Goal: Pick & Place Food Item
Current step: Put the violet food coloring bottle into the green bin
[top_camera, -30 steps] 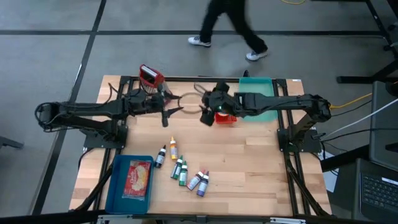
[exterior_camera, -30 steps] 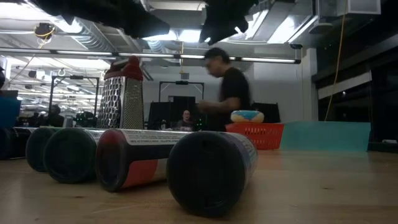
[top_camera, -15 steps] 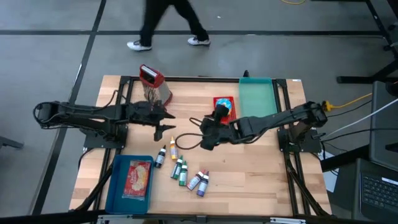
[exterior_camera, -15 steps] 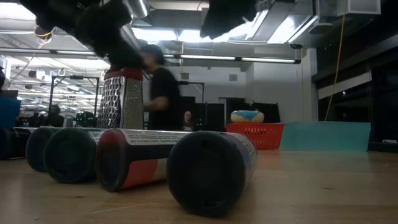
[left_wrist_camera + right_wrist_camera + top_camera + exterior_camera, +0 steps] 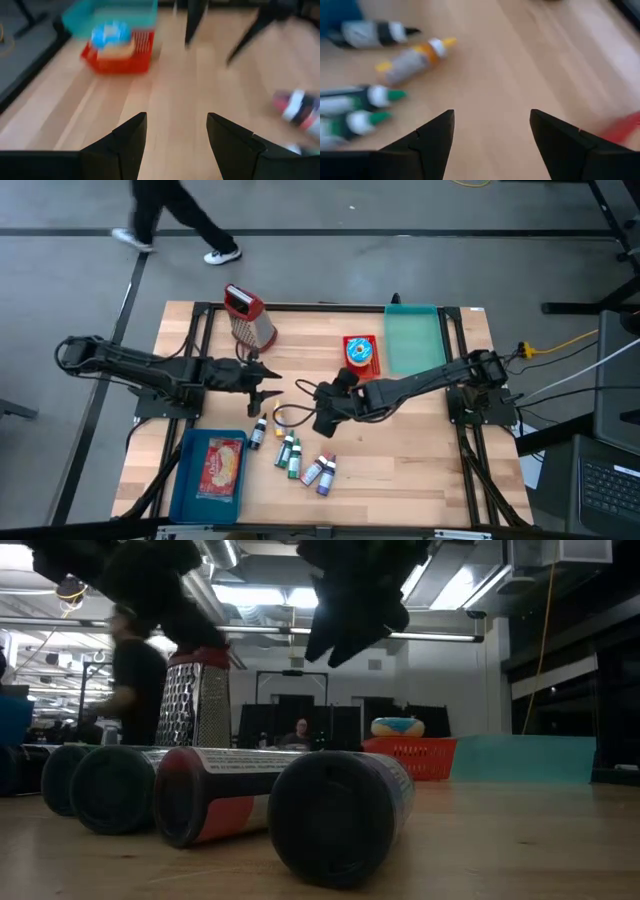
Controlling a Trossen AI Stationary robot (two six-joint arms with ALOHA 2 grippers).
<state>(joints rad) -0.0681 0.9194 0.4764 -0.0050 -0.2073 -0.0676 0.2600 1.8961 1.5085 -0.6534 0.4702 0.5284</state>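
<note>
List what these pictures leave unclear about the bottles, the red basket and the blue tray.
- Bottles: labels too small in the high view, blurred in the right wrist view; the low view shows mostly their ends.
- Red basket: the food item inside is tiny from above, blurred in the left wrist view.
- Blue tray: its contents are too small to identify; the low view barely catches it at the frame's edge.
- Person: motion-blurred, cut off by the high view's top edge.
</note>
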